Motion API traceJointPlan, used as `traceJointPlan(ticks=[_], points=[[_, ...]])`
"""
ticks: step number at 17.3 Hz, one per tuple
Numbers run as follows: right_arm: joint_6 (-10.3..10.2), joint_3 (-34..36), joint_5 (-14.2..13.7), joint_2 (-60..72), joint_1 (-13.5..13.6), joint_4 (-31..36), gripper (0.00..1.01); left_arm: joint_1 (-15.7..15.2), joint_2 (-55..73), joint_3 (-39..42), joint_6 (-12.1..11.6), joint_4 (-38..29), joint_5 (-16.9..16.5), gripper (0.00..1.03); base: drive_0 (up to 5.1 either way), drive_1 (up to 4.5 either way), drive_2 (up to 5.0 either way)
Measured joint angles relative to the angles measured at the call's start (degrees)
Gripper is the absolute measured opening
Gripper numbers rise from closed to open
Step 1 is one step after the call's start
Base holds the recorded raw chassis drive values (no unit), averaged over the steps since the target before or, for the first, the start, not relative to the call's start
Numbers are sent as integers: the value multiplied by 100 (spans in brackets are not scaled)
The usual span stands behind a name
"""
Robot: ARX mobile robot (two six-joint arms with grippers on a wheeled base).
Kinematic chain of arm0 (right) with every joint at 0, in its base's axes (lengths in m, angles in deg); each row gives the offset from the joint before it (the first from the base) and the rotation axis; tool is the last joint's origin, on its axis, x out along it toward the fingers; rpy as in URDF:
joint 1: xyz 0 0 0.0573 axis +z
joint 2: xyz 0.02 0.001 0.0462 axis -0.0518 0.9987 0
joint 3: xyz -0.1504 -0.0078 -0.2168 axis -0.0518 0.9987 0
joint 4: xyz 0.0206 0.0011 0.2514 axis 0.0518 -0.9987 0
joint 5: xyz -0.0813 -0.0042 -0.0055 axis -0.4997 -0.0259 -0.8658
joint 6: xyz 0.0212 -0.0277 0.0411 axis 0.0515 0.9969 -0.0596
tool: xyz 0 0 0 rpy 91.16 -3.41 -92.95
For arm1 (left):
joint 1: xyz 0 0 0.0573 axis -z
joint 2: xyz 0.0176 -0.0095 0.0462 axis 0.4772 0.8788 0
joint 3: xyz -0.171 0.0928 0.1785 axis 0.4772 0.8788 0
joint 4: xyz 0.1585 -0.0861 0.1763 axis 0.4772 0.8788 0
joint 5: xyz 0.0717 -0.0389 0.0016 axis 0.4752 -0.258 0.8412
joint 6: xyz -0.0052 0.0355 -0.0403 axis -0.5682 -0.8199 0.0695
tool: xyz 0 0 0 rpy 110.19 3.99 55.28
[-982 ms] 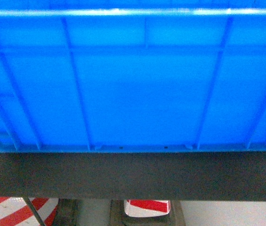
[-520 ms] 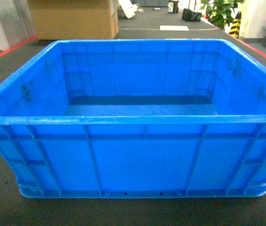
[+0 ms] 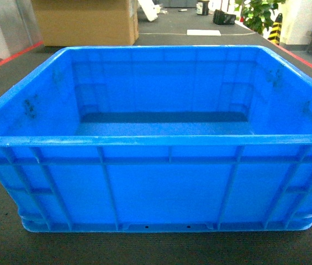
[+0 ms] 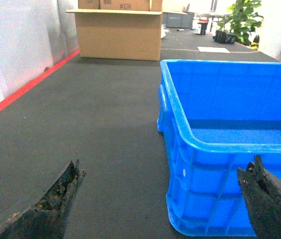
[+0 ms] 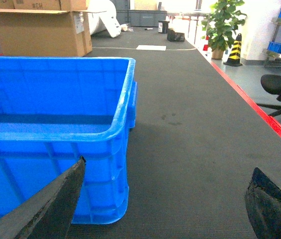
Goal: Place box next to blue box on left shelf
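Your left end effector [image 4: 162, 199] is spread wide, its worn dark fingers [image 4: 55, 204] apart and holding nothing. The blue crate [image 4: 230, 149] sits on the dark mat [image 4: 95, 124] with its near left corner between them. A cardboard box [image 4: 119, 32] stands well ahead, a red stripe [image 4: 26, 87] to the left.

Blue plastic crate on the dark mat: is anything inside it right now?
Nothing shows inside the large bright-blue open-top plastic crate: its smooth floor and inner walls look bare. The strip of floor just behind the near wall is hidden from the head view.
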Motion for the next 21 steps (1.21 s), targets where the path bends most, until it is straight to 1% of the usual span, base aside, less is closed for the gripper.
traceJointPlan(ticks=[21], points=[[0, 0, 0, 0, 0, 0, 98, 0, 0, 0, 0, 0, 0, 98, 0, 0, 0]])
